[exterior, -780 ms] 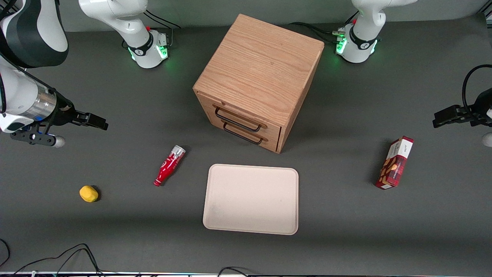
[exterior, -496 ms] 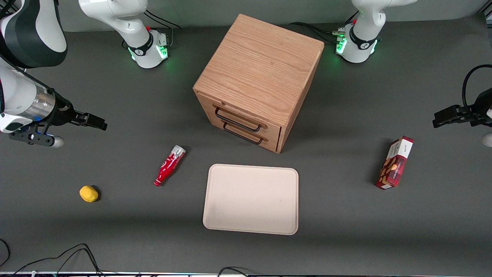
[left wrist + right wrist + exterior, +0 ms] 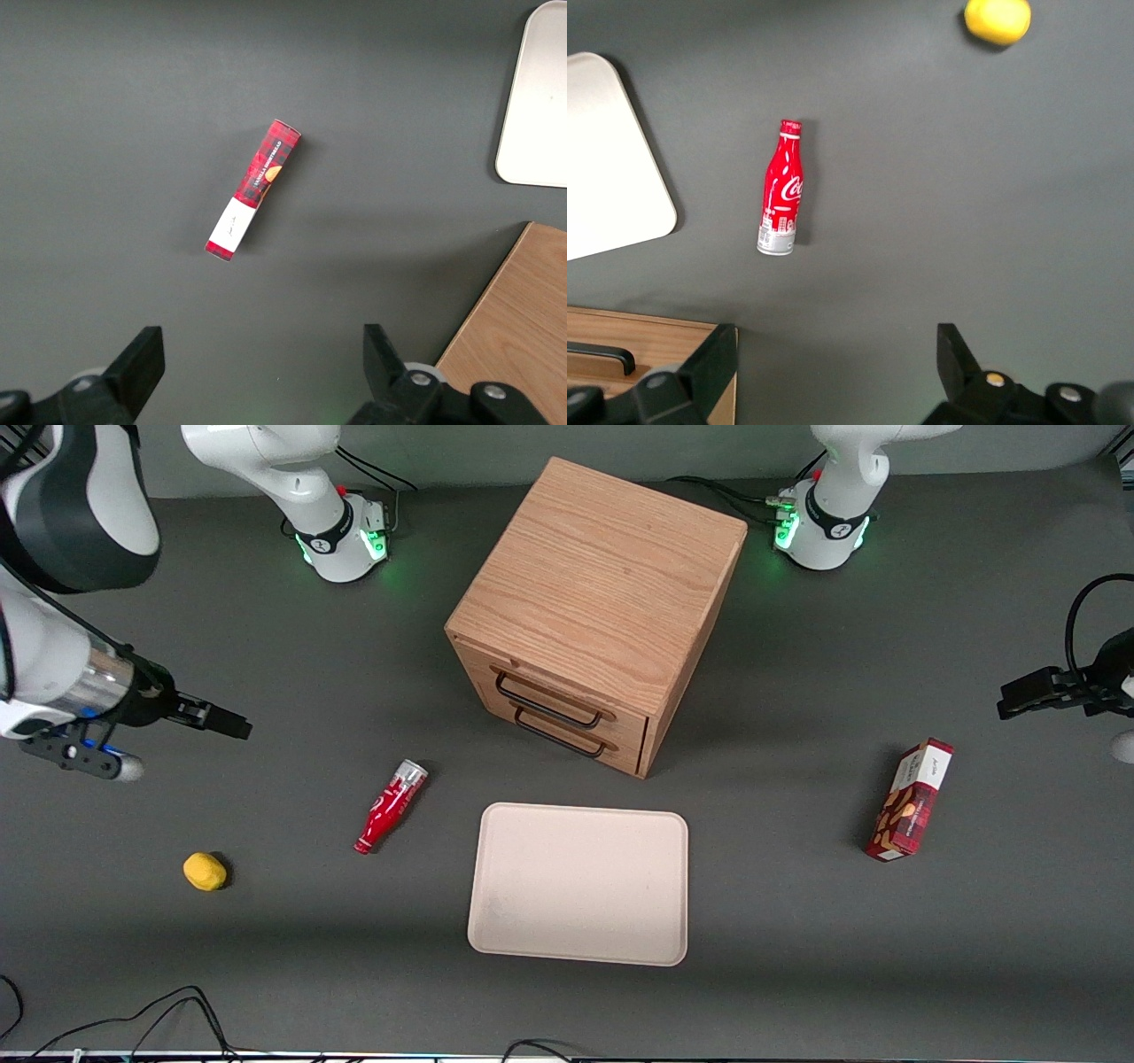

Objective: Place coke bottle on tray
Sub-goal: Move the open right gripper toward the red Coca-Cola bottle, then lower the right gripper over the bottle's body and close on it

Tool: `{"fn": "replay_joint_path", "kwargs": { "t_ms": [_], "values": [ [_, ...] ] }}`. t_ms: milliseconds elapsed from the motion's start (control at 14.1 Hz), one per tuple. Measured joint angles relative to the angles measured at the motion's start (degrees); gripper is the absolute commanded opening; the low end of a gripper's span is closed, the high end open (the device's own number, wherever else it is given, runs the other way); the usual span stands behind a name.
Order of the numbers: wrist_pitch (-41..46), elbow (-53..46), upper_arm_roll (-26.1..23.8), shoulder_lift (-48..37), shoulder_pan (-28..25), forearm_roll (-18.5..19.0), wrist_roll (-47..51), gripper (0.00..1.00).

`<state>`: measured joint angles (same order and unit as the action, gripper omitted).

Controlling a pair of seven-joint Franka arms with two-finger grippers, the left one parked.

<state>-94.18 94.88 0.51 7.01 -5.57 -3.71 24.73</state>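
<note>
coke bottle (image 3: 391,806) red w/ white script, silvery base | tray (image 3: 580,883) cream | hand (image 3: 232,726) black

- Gripper (image 3: 837,376): fingers (image 3: 709,372) spread wide, nothing between them, above the bare dark table (image 3: 966,177).
- Coke bottle (image 3: 780,189): lying flat on the table, silvery base toward the gripper, red cap pointing away.
- Tray (image 3: 611,159): two rounded corners in view, near the bottle, not touching it.
- Yellow rounded object (image 3: 998,19): well apart from the bottle, partly cut off.
- Wooden cabinet (image 3: 656,328): edge with a black handle (image 3: 602,357), beside one finger.
</note>
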Motion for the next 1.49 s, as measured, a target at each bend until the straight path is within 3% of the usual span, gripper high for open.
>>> {"fn": "replay_joint_path", "kwargs": {
  "t_ms": [213, 567, 921, 1488],
  "values": [
    [-2.9, 1.4, -1.5, 2.8, -0.1, -0.2, 3.6, 1.0],
    [-20.9, 10.4, -7.3, 7.1, -0.3, -0.2, 19.1, 1.0],
    [-35.2, 15.9, -9.7, 13.9, -0.4, 3.7, 27.5, 1.0],
    [-42.2, 17.2, -9.9, 21.2, -1.3, 9.3, 33.4, 1.0]
  ]
}}
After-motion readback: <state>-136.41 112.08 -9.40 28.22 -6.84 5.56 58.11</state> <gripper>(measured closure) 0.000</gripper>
